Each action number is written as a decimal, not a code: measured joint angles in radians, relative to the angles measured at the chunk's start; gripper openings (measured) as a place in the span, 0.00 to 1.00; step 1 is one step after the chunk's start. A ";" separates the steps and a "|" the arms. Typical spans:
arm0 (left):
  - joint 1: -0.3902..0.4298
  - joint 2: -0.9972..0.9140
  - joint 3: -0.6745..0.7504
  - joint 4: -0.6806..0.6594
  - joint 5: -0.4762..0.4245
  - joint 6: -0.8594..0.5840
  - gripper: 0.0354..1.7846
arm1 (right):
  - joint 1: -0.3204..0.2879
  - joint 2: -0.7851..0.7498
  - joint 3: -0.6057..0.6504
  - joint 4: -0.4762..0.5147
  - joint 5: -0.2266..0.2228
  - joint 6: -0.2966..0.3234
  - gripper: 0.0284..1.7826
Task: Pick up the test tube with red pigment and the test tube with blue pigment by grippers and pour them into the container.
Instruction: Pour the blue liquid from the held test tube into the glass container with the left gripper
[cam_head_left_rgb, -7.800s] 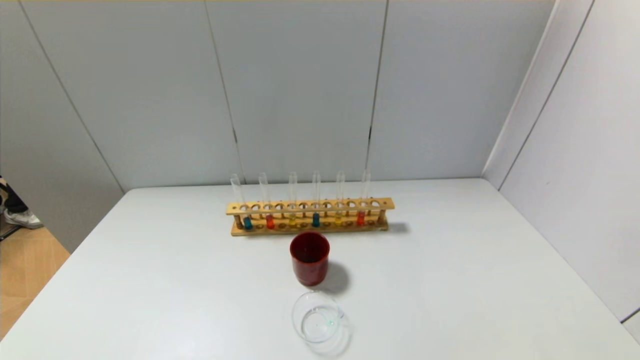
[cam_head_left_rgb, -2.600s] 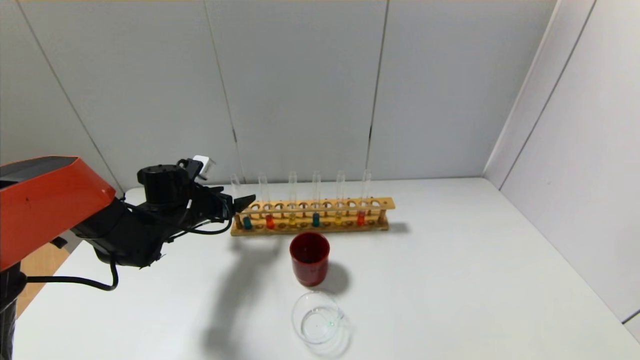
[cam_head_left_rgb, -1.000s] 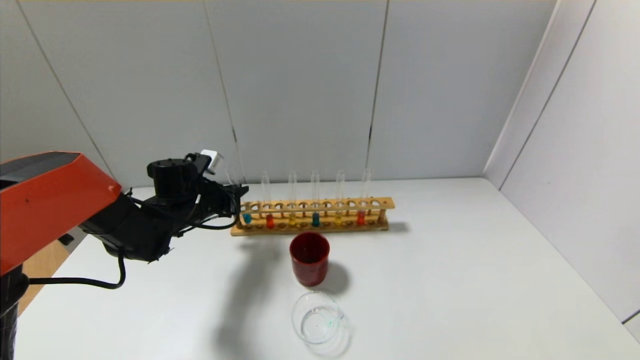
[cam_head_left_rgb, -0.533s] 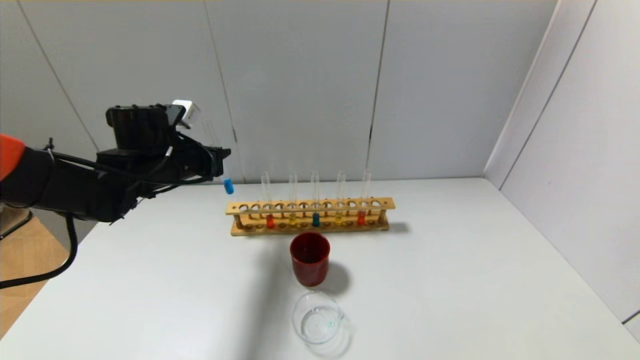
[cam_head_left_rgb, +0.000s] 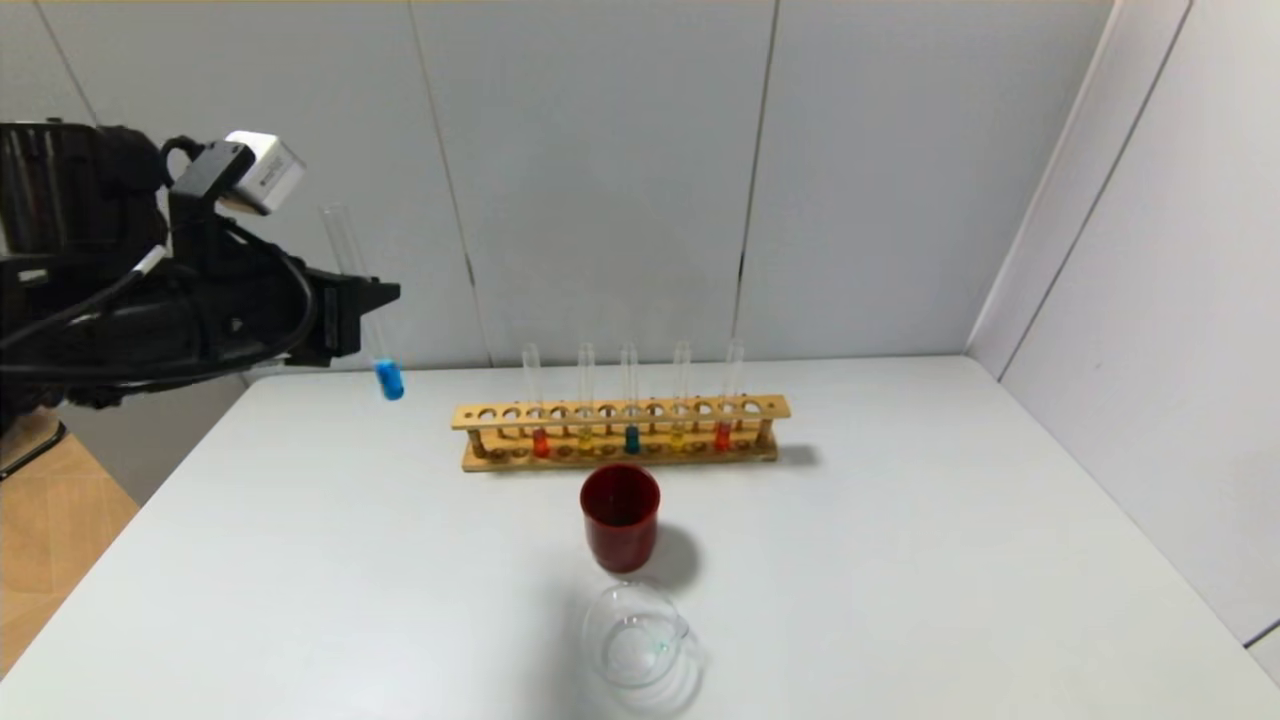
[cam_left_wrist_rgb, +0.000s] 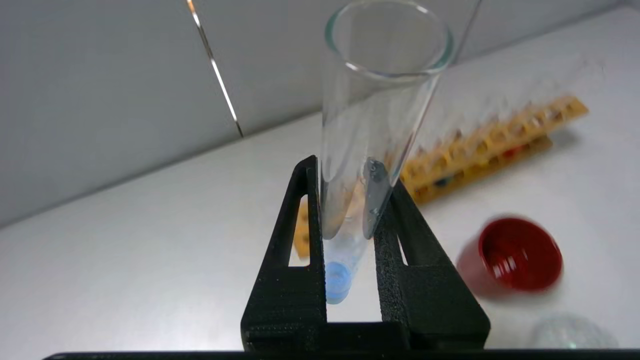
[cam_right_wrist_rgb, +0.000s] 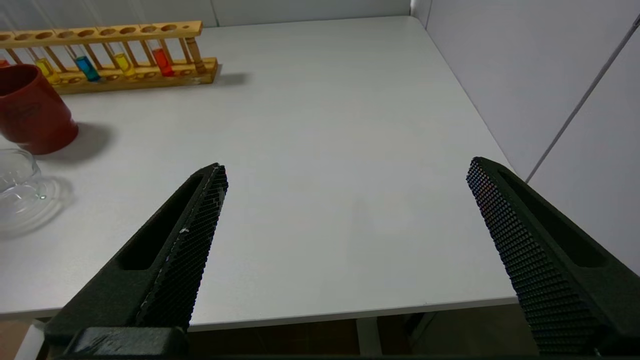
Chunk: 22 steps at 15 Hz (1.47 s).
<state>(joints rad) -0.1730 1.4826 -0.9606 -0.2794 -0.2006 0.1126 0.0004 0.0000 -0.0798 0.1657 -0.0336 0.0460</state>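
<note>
Test tube with blue pigment (cam_head_left_rgb: 388, 379): held aloft, near upright, blue liquid pooled at its round bottom, mouth upward; clamped between the two black fingers of the left gripper (cam_head_left_rgb: 372, 296), high above the table's far-left corner, at about ten o'clock from the rack. Wooden rack (cam_head_left_rgb: 620, 432): stands across the far middle of the table; five tubes upright in it, its leftmost holes bare. Among them, one test tube with red pigment (cam_head_left_rgb: 540, 442) toward the left end, another red at the right end, one teal in the middle, two yellow between. Dark-red cup (cam_head_left_rgb: 620, 515): at six o'clock from the rack, just in front of it, upright. Container (cam_head_left_rgb: 636, 648): clear glass, at six o'clock from the cup, close to the near edge; nothing coloured shows in it. White table (cam_head_left_rgb: 900, 560): wide bare surface at three o'clock, running to the wall panels. Right gripper (cam_right_wrist_rgb: 345, 205): raised above the table's near edge, fingers spread wide, grasping nothing.
</note>
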 joint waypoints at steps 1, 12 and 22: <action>-0.009 -0.050 0.056 0.023 0.004 0.024 0.17 | 0.001 0.000 0.000 0.000 0.000 0.000 0.98; -0.308 -0.251 0.352 0.086 0.291 0.149 0.17 | 0.000 0.000 0.000 0.001 0.000 0.000 0.98; -0.534 -0.019 0.364 0.063 0.552 0.358 0.17 | 0.001 0.000 0.000 0.000 0.000 0.000 0.98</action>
<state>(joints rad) -0.7072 1.4638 -0.5970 -0.2164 0.3511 0.4709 0.0017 0.0000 -0.0798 0.1660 -0.0336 0.0460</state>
